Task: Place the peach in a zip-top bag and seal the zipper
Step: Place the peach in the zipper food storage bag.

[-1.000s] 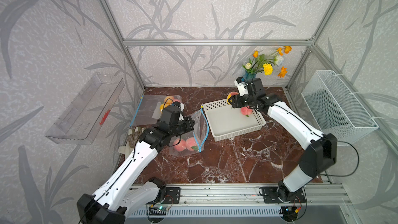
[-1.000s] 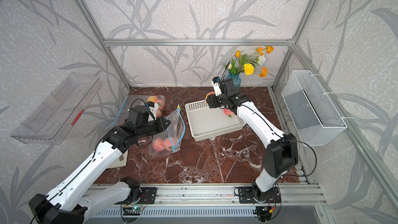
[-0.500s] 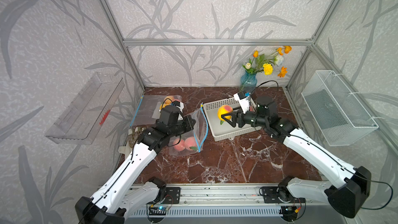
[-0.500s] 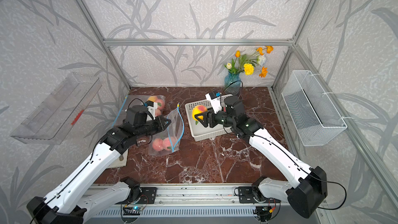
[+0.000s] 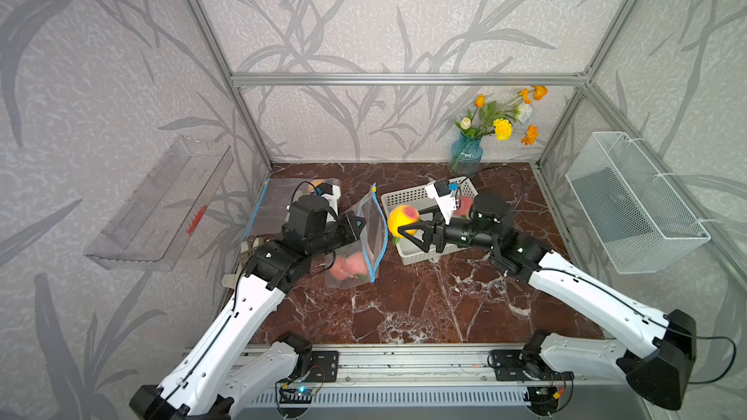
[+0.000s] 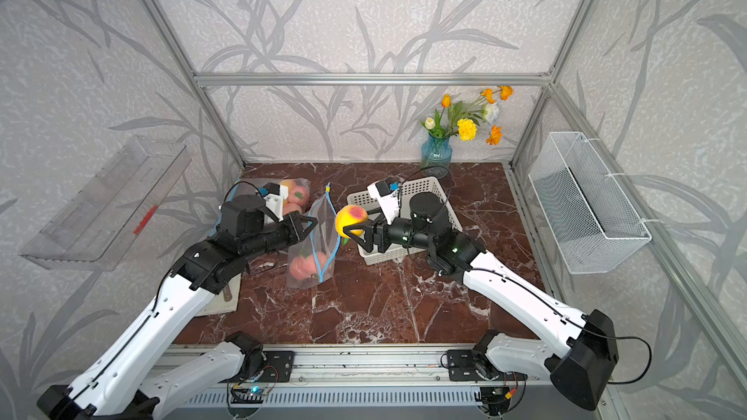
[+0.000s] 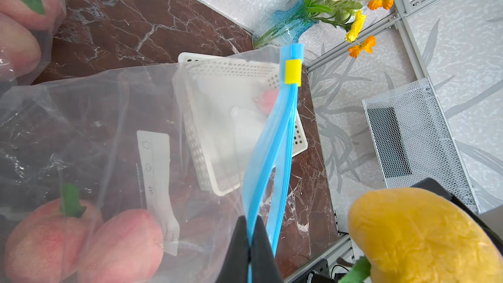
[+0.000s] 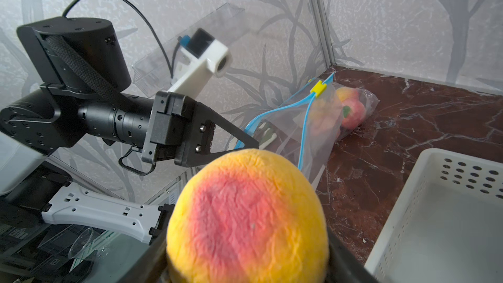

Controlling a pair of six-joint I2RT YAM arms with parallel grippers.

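Left jaws clenched on zip-top bag [image 7: 95, 121]; right jaws grasping peach [image 8: 245, 219]; label [image 7: 158, 186] print blurred, probably unreadable.

In both top views the whole cell is seen from high above its front edge, looking down toward the back wall, and nearly the same tabletop [image 5: 404, 309] is covered. The zip-top bag [image 7: 109, 132] is seen close up from the left wrist, facing the basket [image 7: 299, 138]. The right wrist view is largely filled by the peach [image 8: 245, 219] and is turned toward the zip-top bag. All three are shared by both wrist views.
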